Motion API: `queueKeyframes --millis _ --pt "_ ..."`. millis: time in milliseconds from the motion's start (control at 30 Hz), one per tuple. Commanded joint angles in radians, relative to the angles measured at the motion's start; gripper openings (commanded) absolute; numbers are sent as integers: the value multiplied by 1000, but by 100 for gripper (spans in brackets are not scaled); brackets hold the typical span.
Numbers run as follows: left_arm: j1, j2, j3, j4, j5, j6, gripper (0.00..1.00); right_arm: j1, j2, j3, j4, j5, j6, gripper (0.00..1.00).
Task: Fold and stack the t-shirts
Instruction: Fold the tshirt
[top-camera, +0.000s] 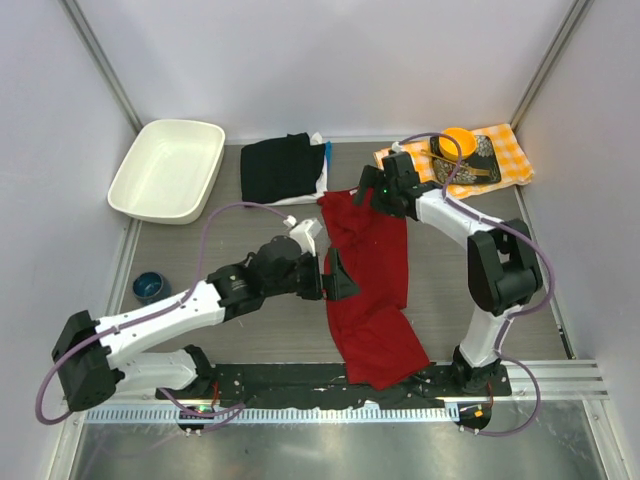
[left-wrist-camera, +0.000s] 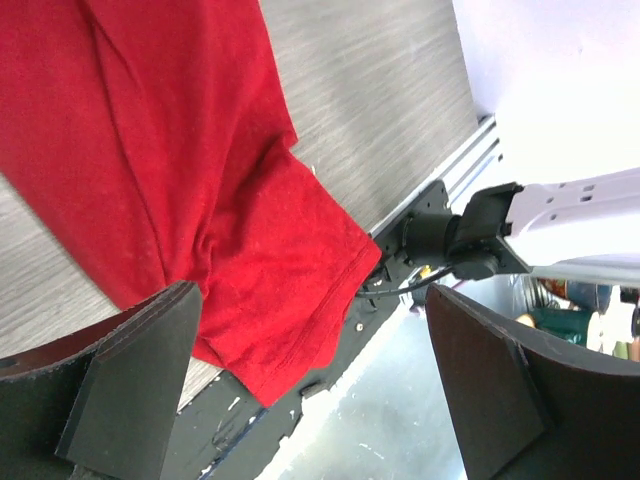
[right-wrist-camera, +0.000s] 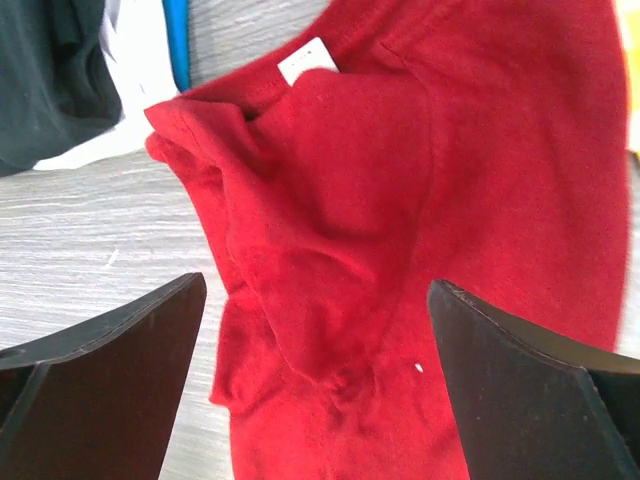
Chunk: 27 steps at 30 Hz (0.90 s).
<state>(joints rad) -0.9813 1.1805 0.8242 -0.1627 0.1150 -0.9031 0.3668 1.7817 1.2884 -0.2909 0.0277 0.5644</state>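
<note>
A bright red t-shirt lies rumpled lengthwise down the middle of the table, its lower end over the black base rail. A folded black t-shirt lies on a white one at the back. My left gripper is open at the red shirt's left edge; in the left wrist view the jaws stand wide above the shirt's lower end, holding nothing. My right gripper is open over the shirt's collar end; in the right wrist view the bunched red cloth lies below the open jaws.
A white tub stands at the back left and a small blue bowl at the left. An orange-and-white checked cloth at the back right carries an orange bowl. A black rail runs along the near edge.
</note>
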Motion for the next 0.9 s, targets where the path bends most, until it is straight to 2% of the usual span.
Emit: queueKeyframes --millis 0,200,500,700,867 --pt "64 -88 6 -77 -46 23 100 -3 54 87 150 -101 28 100" --pt "153 -188 -63 -107 -23 15 100 -3 195 172 219 -192 66 100" --pt "222 -206 -103 -121 6 26 100 6 396 282 259 -261 124 99" --pt "269 -185 -102 -109 44 40 100 6 484 347 214 -236 123 99" --pt "294 -159 -103 -92 68 41 100 6 591 457 119 -95 126 99"
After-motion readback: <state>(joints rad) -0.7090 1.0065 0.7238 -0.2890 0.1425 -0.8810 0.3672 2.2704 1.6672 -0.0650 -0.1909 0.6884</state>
